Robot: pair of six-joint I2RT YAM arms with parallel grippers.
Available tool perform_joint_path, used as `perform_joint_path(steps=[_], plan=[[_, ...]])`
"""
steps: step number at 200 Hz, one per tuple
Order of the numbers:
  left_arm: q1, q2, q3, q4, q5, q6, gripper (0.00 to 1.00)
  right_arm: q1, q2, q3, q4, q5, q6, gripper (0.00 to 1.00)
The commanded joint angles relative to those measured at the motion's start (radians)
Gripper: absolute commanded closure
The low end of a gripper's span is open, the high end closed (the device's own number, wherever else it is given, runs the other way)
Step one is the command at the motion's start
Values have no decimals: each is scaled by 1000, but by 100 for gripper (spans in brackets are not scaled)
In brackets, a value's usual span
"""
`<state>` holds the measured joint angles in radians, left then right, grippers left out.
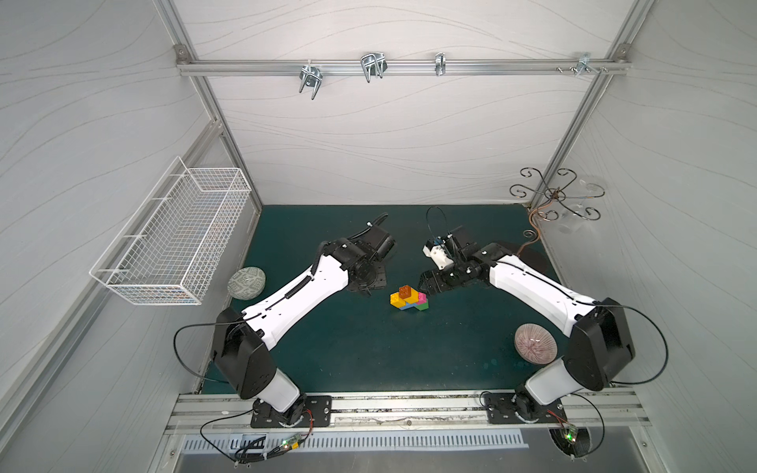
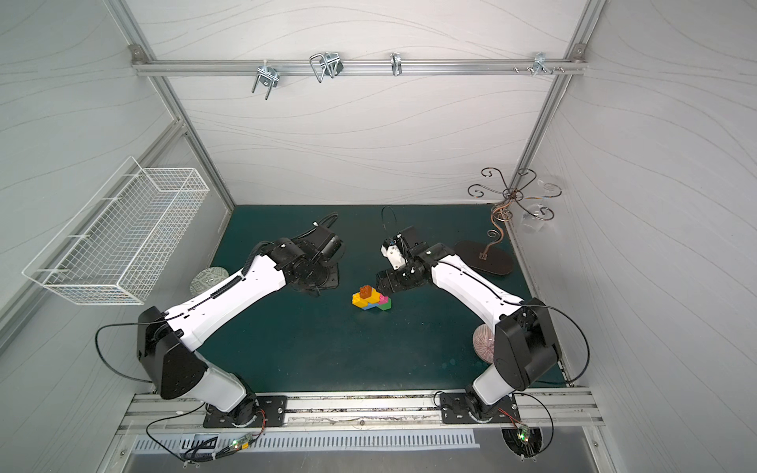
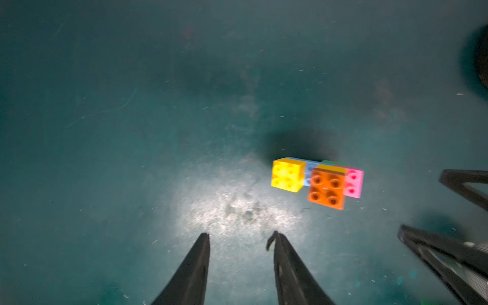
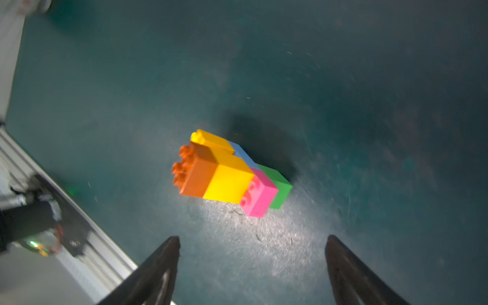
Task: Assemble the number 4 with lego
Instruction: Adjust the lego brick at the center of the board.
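The lego bricks stand joined as one small cluster [image 1: 409, 298] [image 2: 370, 298] in the middle of the green mat, and no gripper touches it. An orange brick [image 3: 327, 190] tops a yellow one [image 4: 228, 181]. A second yellow brick [image 3: 287, 175], a pale blue bar [image 4: 244, 155], a pink brick [image 4: 260, 195] and a green brick [image 4: 281, 187] are joined to them. My left gripper [image 3: 240, 235] [image 1: 366, 290] hovers left of the cluster, open a little, with nothing between its fingers. My right gripper [image 4: 253, 238] [image 1: 428, 286] is just right of the cluster, open wide and empty.
A grey-green patterned bowl [image 1: 246, 282] lies at the mat's left edge and a pink ribbed bowl [image 1: 535, 343] near the right arm's base. A white wire basket [image 1: 172, 233] hangs on the left wall. A curled metal stand [image 2: 485, 258] occupies the back right corner.
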<state>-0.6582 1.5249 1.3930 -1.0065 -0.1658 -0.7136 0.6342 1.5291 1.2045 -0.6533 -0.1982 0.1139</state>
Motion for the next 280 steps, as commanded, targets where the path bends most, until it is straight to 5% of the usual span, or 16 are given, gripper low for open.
perform_joint_path(steps=[1,50,153,218,280], plan=[[29,-51,-54,44,13,3,56,13,-51,-74,151,-23,-157,6],[54,-104,-144,83,41,26,54,20,-35,-151,279,-54,-371,1],[77,-118,-177,111,66,37,53,58,118,-89,288,-98,-484,1],[88,-111,-178,118,77,38,53,49,180,-71,289,-105,-454,19],[106,-103,-174,121,92,48,53,-33,259,28,219,-252,-413,46]])
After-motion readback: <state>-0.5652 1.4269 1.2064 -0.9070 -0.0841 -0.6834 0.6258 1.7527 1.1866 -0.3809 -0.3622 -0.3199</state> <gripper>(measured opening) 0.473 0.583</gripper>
